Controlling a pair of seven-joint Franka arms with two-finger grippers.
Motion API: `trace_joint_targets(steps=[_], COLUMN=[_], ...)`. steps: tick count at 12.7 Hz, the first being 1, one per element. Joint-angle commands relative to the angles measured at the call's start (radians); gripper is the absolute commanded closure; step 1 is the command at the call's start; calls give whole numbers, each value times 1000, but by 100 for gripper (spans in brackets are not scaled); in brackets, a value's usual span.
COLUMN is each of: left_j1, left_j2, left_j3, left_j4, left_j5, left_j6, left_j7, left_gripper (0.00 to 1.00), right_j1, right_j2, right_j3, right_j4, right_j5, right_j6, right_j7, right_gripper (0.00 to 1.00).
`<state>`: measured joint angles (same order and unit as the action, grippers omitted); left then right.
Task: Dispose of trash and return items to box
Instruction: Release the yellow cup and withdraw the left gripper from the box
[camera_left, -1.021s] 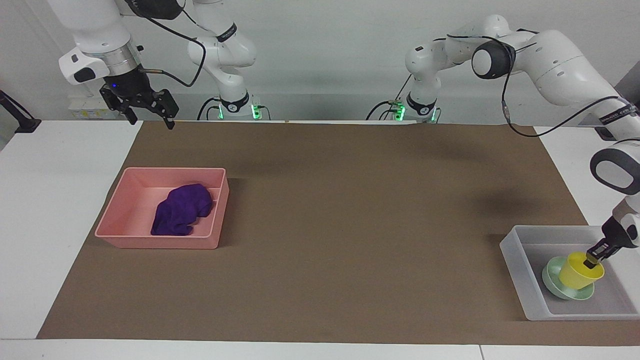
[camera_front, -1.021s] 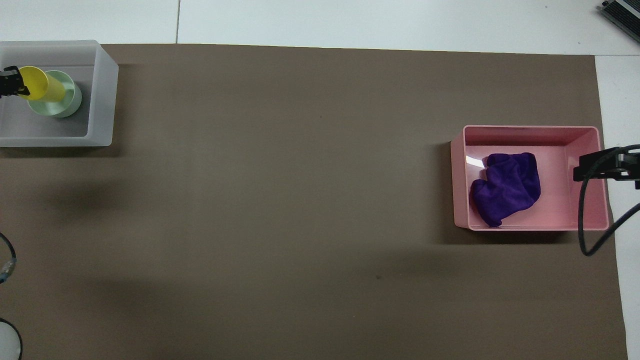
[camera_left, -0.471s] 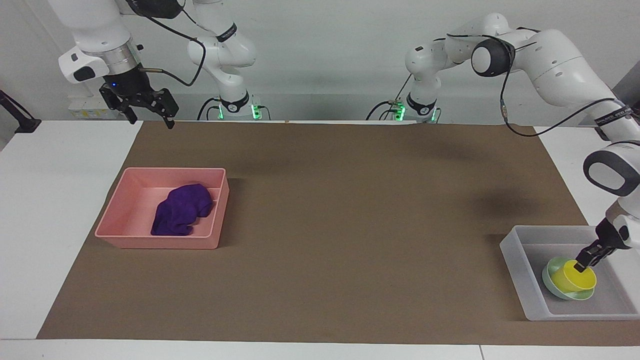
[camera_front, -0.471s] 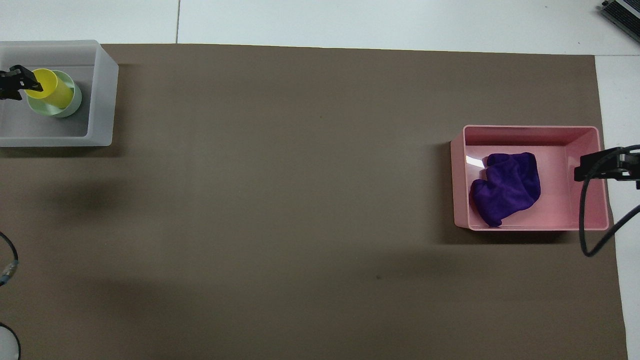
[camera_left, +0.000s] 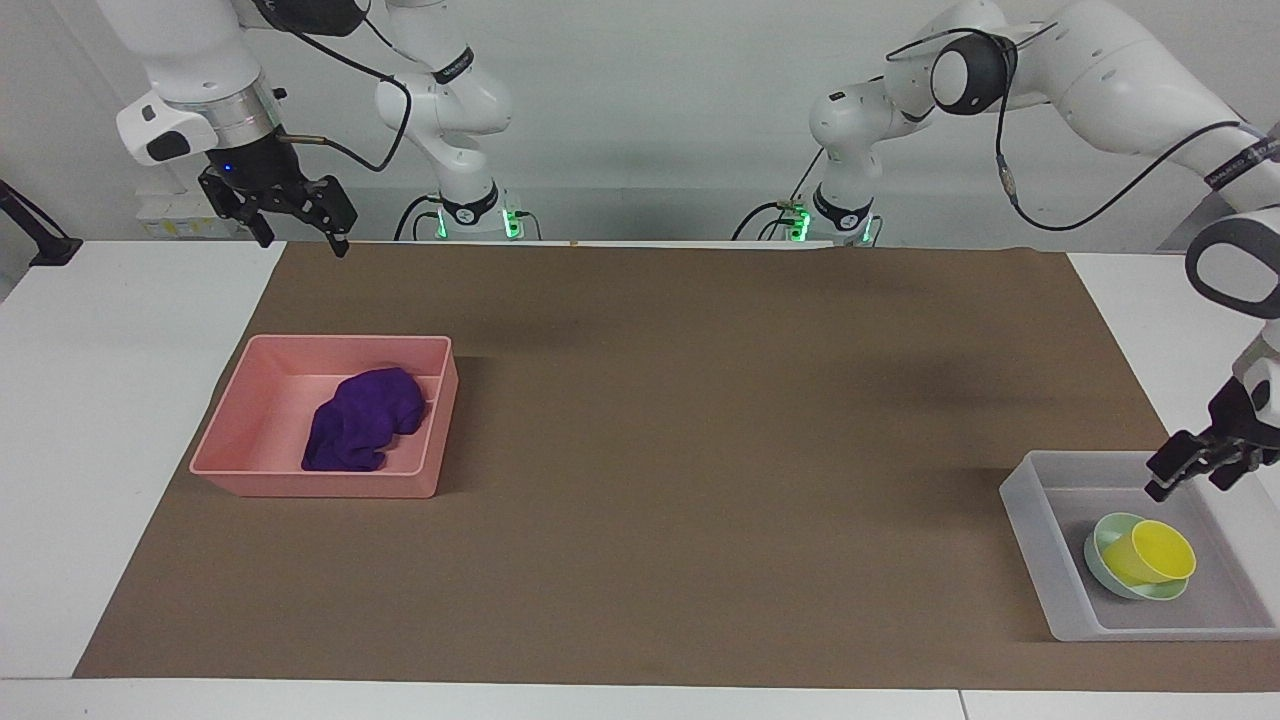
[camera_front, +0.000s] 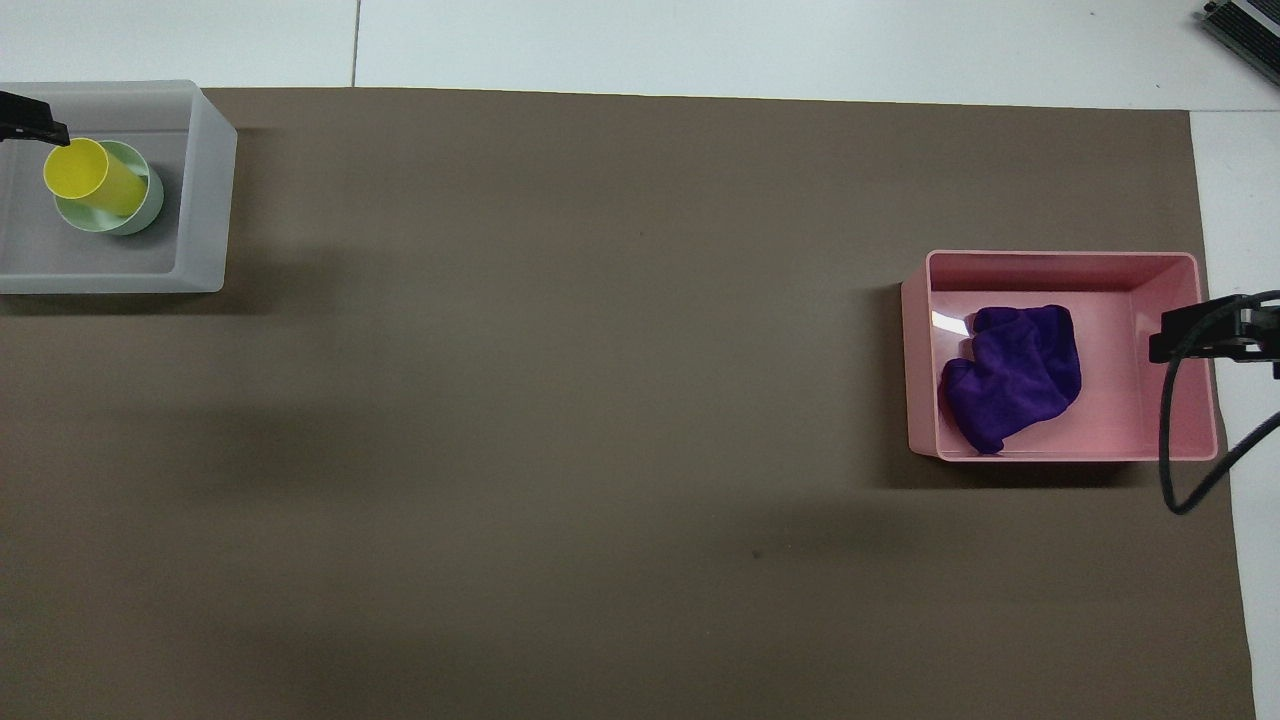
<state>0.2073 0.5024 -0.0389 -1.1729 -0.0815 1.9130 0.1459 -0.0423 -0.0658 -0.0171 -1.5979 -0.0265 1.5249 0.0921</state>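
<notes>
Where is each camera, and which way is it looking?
Facing view: high across the table, looking at both arms; left end effector over the whitish tray, right end effector waiting above the table's edge.
Overhead view: above the robots, looking steeply down; only end effector tips show at the edges.
Both show the yellow cup in the green bowl, and the purple cloth in the pink tray.

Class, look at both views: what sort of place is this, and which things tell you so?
Probably a robotics lab: two white arms mounted at a table covered by a brown mat, with only a translucent box and pink tray staged.
</notes>
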Motion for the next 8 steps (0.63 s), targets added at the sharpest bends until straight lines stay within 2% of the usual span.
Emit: trace_joint_targets(steps=[1,3,6,8], left_j1=[-52,-113,-186,-233], left_j2=[-155,-273,-462,-501], left_j3=[11,11,13,25], left_j4=[-134,-216,-396,-407], left_j5=[5,5,6,6], left_j6=[-69,-136,-149,-233], left_j7=[55,55,50,44], left_gripper=[0,0,0,0], right_j1=[-7,-7,-7,-7], right_j2=[-23,-23,-23,-23], right_j3=[2,2,2,2], right_j4=[-22,-22,-22,-22], right_j5=[2,2,2,2], right_j6=[-9,-9,-9,-9], right_j7=[-20,-20,-20,-20], right_gripper=[0,0,0,0])
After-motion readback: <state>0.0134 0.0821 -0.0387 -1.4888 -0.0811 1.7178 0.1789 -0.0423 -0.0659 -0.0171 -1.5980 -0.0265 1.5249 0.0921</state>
